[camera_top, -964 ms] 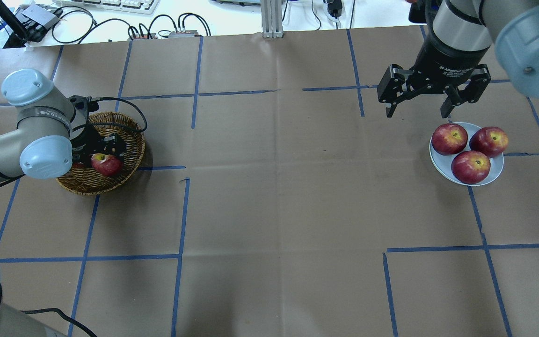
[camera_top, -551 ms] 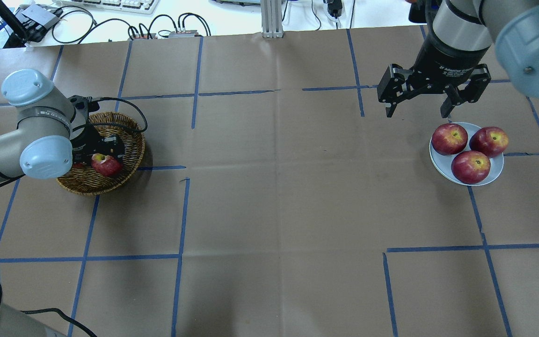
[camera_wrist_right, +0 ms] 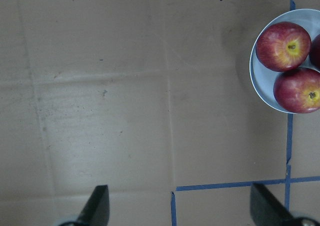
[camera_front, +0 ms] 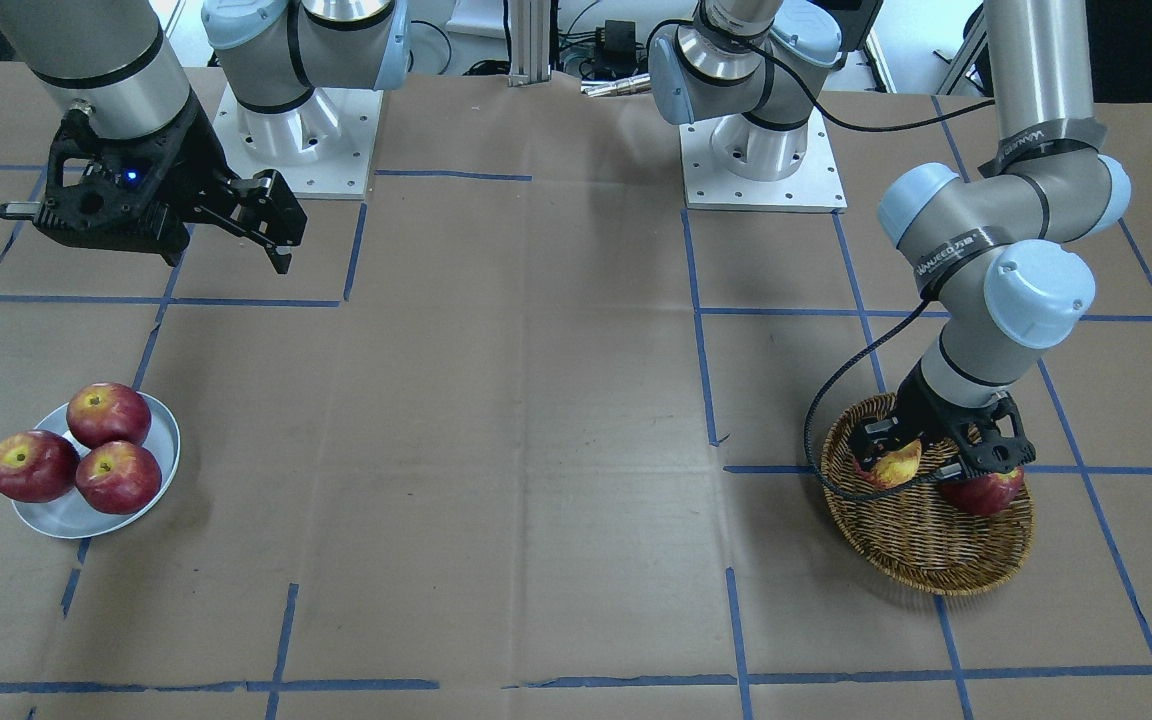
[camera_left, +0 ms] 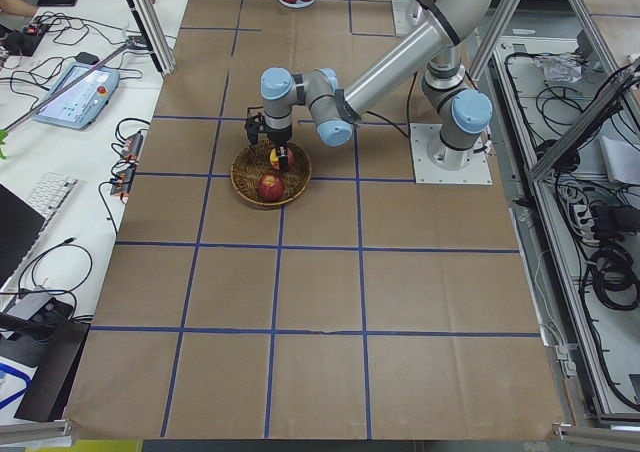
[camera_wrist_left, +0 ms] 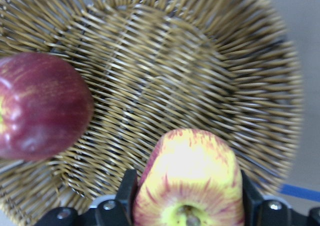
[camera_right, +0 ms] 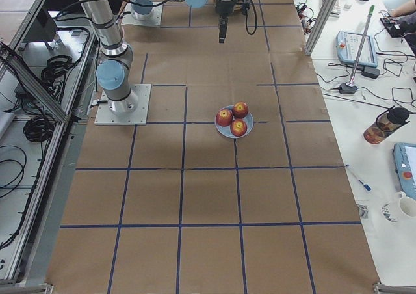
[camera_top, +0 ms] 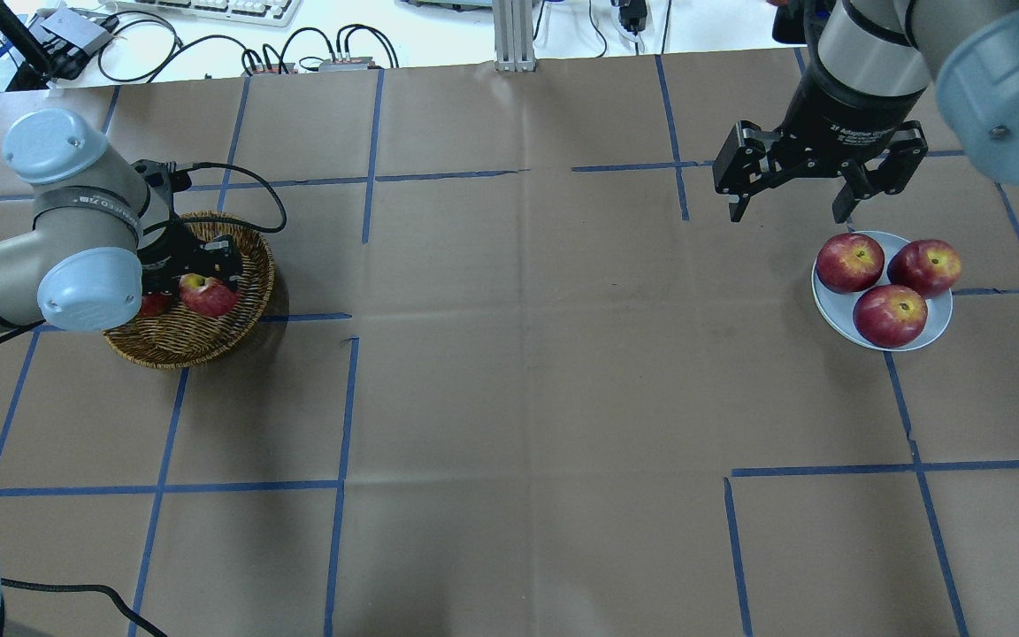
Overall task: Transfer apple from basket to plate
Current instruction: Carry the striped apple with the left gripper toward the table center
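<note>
pick-up step: the apple is clamped in the basket and not yet carried to the plate

the left hand (camera_wrist_left: pixel 186 206) is closed on the pale, yellow-streaked pinkish-red apple (camera_top: pixel 207 297), one finger on each flank, low inside the round brown woven wicker basket (camera_top: pixel 182 349). a dark red apple (camera_wrist_left: pixel 42 106) lies beside it on the weave. the small glossy grey-white plate (camera_top: pixel 938 323) sits well apart at the far side of the brown paper-covered table (camera_top: pixel 518 354) and already carries three red apples (camera_top: pixel 890 314), leaving little bare surface. the right hand (camera_top: pixel 791 212) hangs near the plate with its fingers spread wide, holding nothing. next, it seems, the apple must rise straight clear of the wicker rim, then cross the table, probably by a hand-over, since the plate looks far for the left arm.
</note>
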`<action>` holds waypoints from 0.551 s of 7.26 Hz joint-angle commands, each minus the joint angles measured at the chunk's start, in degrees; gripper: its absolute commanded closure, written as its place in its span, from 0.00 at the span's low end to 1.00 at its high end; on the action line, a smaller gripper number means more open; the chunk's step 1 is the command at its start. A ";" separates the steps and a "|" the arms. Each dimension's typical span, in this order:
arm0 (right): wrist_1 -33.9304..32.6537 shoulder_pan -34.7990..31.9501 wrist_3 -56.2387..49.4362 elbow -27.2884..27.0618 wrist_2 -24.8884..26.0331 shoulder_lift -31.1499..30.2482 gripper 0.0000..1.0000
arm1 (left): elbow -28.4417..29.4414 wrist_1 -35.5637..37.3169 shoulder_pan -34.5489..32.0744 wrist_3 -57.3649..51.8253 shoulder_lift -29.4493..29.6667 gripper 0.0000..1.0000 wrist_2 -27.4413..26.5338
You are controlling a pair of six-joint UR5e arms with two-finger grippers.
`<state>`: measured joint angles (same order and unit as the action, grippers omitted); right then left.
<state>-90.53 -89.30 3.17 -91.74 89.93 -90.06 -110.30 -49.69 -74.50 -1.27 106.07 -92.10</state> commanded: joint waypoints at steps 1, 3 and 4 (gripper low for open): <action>0.00 0.00 -0.01 -0.02 -0.01 0.06 0.00 | 0.43 -4.53 -10.35 14.29 -3.84 0.31 -0.27; 0.09 0.00 0.08 -0.02 0.07 -0.03 0.00 | 2.00 -4.54 -19.15 25.92 -2.63 0.31 -0.19; 0.09 0.00 0.08 -0.02 0.07 0.05 0.00 | 3.41 -4.54 -23.72 30.75 -1.06 0.31 -0.10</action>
<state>-90.47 -89.30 3.24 -91.76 89.99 -90.06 -108.39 -54.12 -92.64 22.99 103.61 -92.30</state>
